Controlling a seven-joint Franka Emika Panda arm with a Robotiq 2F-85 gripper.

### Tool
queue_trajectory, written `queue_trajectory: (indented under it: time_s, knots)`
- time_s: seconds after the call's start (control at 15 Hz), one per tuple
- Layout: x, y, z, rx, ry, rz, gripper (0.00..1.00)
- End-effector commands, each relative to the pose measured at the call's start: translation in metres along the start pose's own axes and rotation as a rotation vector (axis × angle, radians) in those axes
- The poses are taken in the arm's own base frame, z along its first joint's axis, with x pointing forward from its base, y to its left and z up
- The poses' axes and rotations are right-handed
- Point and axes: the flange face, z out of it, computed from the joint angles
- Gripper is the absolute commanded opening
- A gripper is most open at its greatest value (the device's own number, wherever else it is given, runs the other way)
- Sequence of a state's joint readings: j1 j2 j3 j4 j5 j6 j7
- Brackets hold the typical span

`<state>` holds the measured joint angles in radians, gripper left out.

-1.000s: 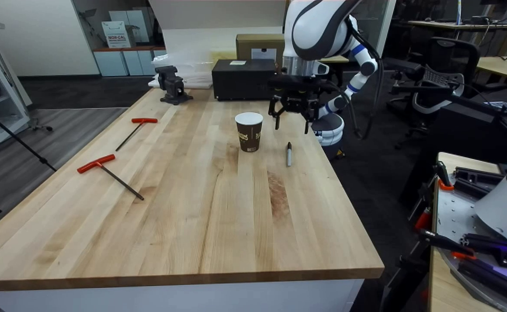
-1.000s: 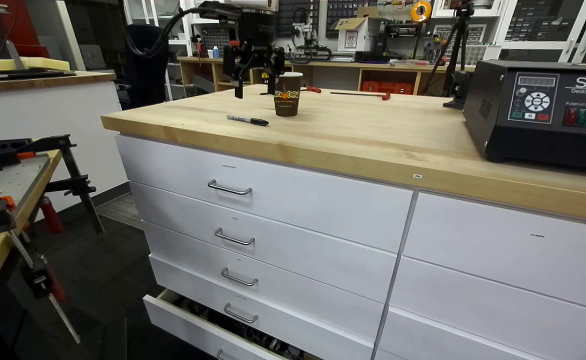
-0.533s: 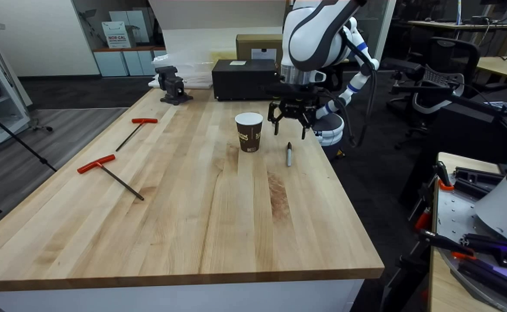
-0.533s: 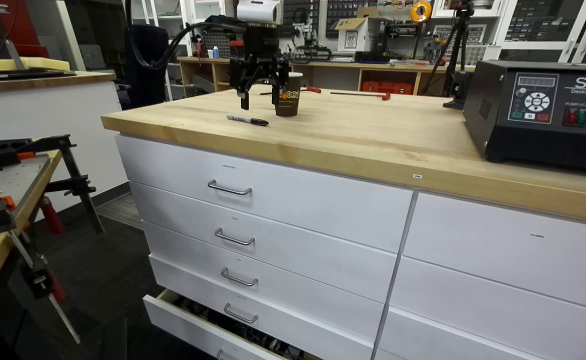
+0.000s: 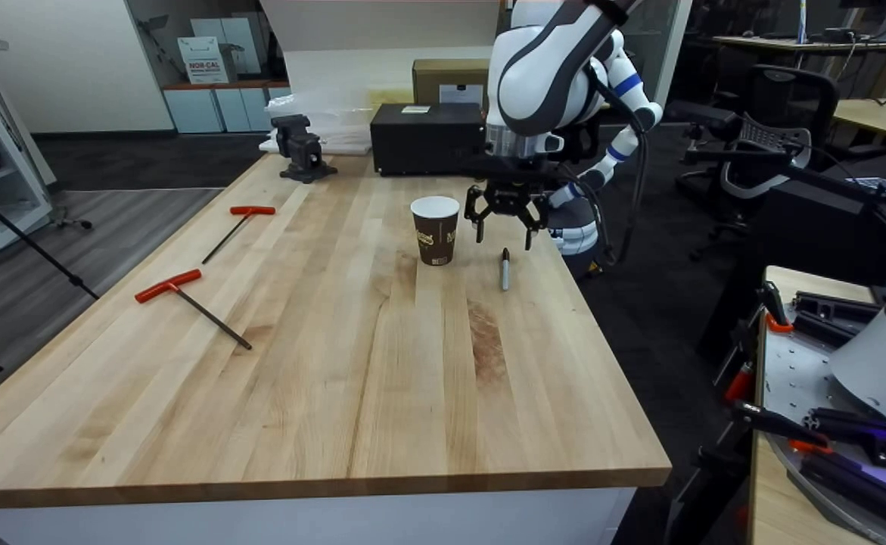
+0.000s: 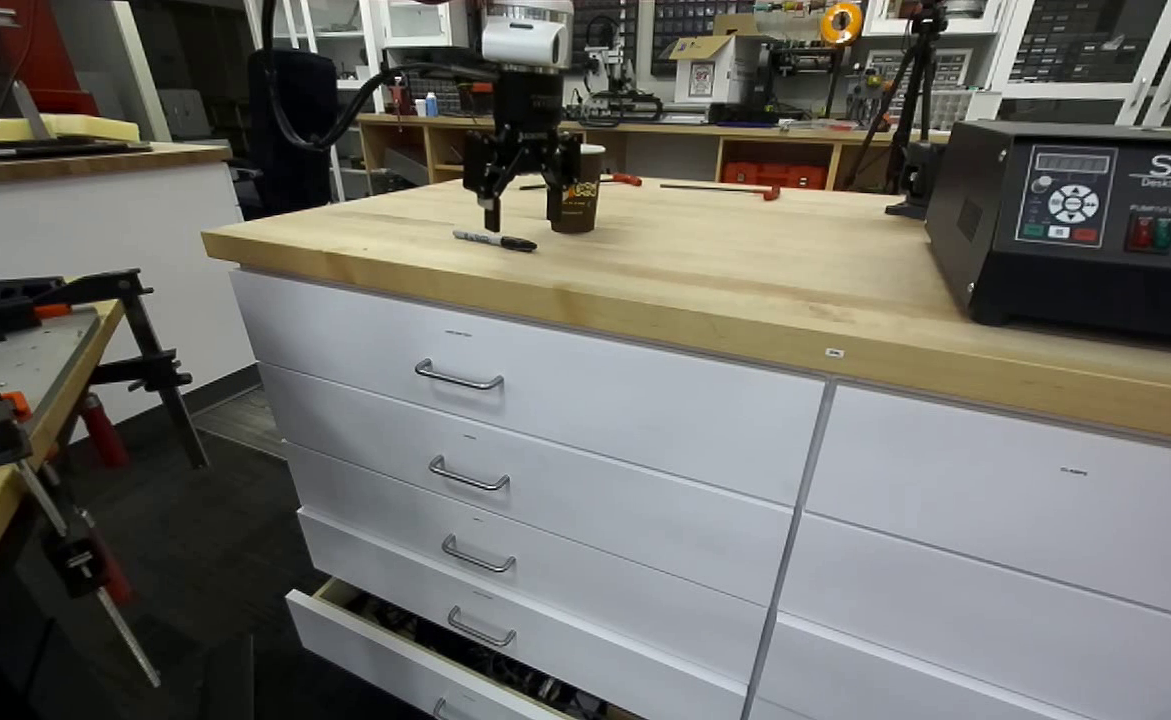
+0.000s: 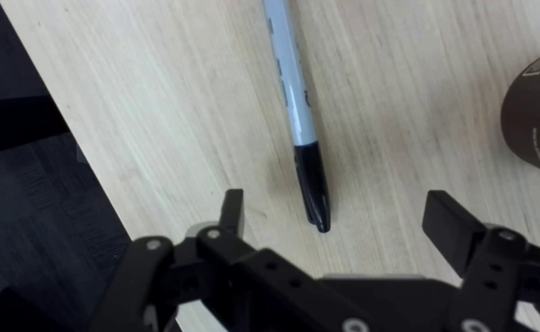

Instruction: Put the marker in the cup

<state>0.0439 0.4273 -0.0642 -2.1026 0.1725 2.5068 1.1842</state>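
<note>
The marker [image 5: 505,271] lies flat on the wooden table; it has a grey body and a black cap, and also shows in an exterior view [image 6: 493,240]. The cup [image 5: 436,236] stands upright beside it, dark brown with a white rim. My gripper [image 5: 504,238] is open and empty above the table, near the marker's cap end. In an exterior view the gripper [image 6: 523,214] partly covers the cup [image 6: 579,205]. In the wrist view the marker [image 7: 303,120] has its cap tip between the open gripper's [image 7: 335,202] fingers, and the cup [image 7: 537,122] is cut off at the right edge.
Two red-handled T-shaped tools [image 5: 168,285] [image 5: 253,210] lie on the table's far side from the arm. A black vise [image 5: 303,150] and a black box [image 5: 427,140] stand at the back. The table edge [image 7: 85,152] runs close to the marker.
My gripper has come down closer to the table and the marker, and has turned to a more upright pose. It stays open. The marker and the cup have not moved.
</note>
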Motion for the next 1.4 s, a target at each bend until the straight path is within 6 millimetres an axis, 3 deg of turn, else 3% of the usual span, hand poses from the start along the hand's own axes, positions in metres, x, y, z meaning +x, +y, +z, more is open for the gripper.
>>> queue_trajectory:
  time_s: [0.0,0.2,0.27,0.4,1.07,1.33]
  knots:
    - [0.0,-0.005,0.007,-0.002,-0.007,0.013,1.0]
    - [0.0,-0.003,0.015,-0.011,-0.023,0.019,1.0]
    - [0.0,-0.002,0.018,-0.012,-0.025,0.019,0.75]
    - [0.0,0.0,0.021,-0.018,-0.028,0.023,0.69]
    - [-0.002,0.0,-0.001,-0.033,-0.036,0.019,0.02]
    - [-0.014,0.003,-0.007,-0.063,-0.039,0.014,0.04]
